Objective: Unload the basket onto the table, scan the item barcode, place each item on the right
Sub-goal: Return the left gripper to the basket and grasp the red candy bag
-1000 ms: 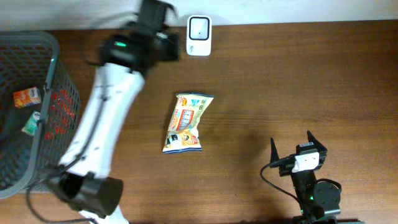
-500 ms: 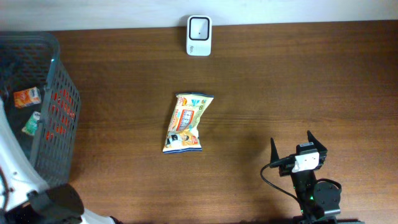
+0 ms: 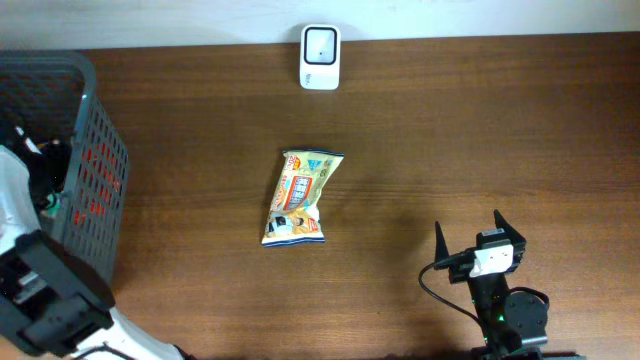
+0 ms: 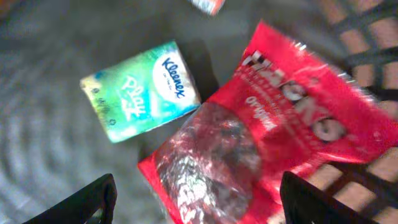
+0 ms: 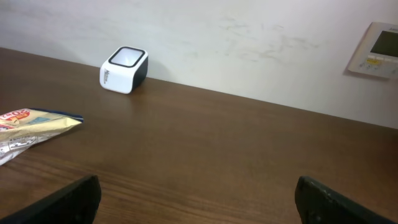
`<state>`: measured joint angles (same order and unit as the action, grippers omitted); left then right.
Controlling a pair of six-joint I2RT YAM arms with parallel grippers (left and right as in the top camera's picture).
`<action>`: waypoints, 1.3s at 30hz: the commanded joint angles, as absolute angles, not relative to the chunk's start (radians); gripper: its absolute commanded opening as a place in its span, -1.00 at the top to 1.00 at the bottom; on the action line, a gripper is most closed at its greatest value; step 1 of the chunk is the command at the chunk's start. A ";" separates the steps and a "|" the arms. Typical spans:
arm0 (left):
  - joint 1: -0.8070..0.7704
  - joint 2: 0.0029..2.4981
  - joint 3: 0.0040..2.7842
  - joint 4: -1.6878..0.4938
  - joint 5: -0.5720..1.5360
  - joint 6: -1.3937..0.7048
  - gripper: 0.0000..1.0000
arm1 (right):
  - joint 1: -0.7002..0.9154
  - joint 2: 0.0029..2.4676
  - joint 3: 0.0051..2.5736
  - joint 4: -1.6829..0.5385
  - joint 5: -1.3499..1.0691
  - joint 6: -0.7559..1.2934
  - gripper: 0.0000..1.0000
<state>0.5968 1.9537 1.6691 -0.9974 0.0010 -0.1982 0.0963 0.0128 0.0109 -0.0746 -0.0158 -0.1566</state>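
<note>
My left gripper (image 4: 199,211) is open down inside the grey basket (image 3: 95,150), both fingertips low in the left wrist view. Between and just beyond them lies a red snack bag (image 4: 280,137) with a clear window. A green Kleenex tissue pack (image 4: 140,90) lies to its left, and an orange item (image 4: 208,5) shows at the top edge. The white barcode scanner (image 3: 320,44) stands at the table's back edge. A yellow snack bag (image 3: 297,197) lies mid-table. My right gripper (image 3: 478,235) rests open and empty near the front right.
The basket's mesh wall (image 4: 367,56) runs close on the right of the red bag. My left arm (image 3: 20,200) hangs over the basket's near side. In the right wrist view the scanner (image 5: 124,70) stands by the wall and a wall panel (image 5: 376,50) is at the right.
My left arm has swung from beside the scanner at the back to the basket at the left. Its jaws have widened. The right arm has not moved.
</note>
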 commanded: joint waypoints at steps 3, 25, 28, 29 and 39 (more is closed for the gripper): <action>0.599 2.037 1.652 -1.007 0.035 -0.147 -0.64 | 0.104 0.006 0.006 -0.079 -0.007 -0.150 -0.97; 0.599 2.043 1.452 -0.811 0.060 -0.147 1.00 | 0.104 0.006 0.006 -0.079 -0.007 -0.150 -0.97; 0.599 2.011 1.526 -0.862 0.090 -0.147 1.00 | 0.104 0.006 0.006 -0.079 -0.007 -0.150 -0.97; 0.599 1.991 1.564 -0.888 0.090 -0.147 1.00 | 0.104 0.006 0.006 -0.079 -0.007 -0.150 -0.97; 0.589 1.670 1.864 -1.031 0.092 -0.167 1.00 | 0.104 0.006 0.006 -0.079 -0.007 -0.150 -0.97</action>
<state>0.5961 1.8381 1.8076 -1.0294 0.0792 -0.1574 0.0963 0.0128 0.0109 -0.0746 -0.0158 -0.1566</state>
